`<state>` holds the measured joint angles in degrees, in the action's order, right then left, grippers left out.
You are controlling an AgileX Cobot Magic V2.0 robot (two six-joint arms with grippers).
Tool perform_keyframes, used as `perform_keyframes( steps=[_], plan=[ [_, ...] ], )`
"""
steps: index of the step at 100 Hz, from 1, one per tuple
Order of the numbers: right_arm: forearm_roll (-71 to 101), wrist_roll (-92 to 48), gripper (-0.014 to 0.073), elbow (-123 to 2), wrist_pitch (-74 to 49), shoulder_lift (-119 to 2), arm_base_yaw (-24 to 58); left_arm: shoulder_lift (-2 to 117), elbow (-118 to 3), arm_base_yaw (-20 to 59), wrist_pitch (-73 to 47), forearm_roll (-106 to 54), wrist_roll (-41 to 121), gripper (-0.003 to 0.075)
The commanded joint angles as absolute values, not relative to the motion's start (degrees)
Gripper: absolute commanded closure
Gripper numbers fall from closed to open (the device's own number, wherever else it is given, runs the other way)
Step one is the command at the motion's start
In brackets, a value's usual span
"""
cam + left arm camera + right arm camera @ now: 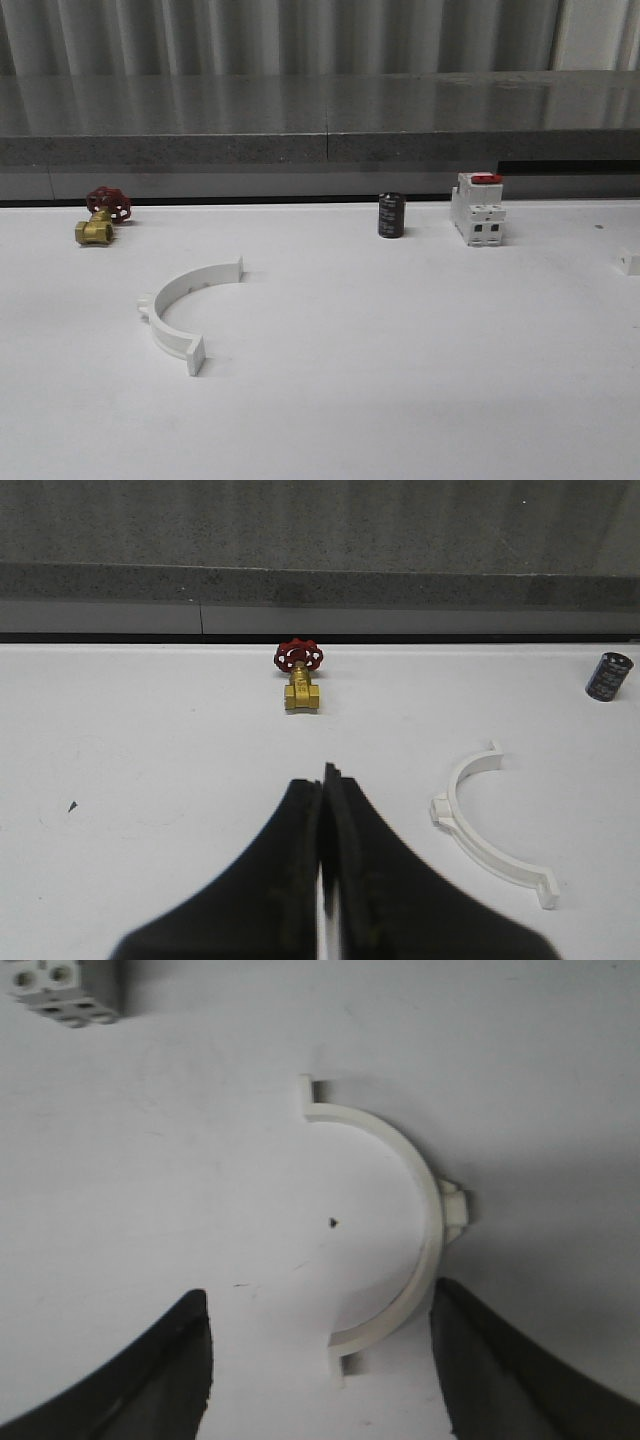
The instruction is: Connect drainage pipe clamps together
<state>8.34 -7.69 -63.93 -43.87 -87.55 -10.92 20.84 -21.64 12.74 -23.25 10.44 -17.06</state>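
One white half-ring drainage pipe clamp (pixel 200 277) lies flat on the white table at front left, its open side facing right. The left wrist view shows this clamp (pixel 447 810) off to one side of my left gripper (pixel 328 780), which is shut with nothing in it and hangs above bare table. A second half-ring clamp (pixel 443 1208) lies under my right gripper (pixel 318 1292). That gripper is open, and the clamp lies on the table well below its fingers.
A brass valve with a red handwheel (pixel 100 215) stands at back left, a black cylinder (pixel 391 215) at back centre, and a white breaker with a red switch (pixel 478 210) beside it. A small white piece (pixel 628 262) is cut off by the right edge. A grey ledge (pixel 320 150) borders the table's far side.
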Motion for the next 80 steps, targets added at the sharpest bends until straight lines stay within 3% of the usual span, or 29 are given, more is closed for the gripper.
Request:
perform_keyframes(
  steps=[1,36,80],
  plan=[
    [8.54,-10.73,0.0115,-66.96,-41.68,-89.66,-13.08,21.05,-23.3,12.5,-19.38,10.66,-17.05,0.0741],
    [8.54,-17.16,0.0115,-70.88,-41.08,-102.15,-17.38,21.05,-23.3,12.5,-19.38,10.77,-17.05,0.0741],
    [8.54,-20.12,0.0118,-71.05,-38.07,-106.85,-17.38,21.05,-23.3,12.5,-19.04,10.77,-17.05,0.0741]
  ],
)
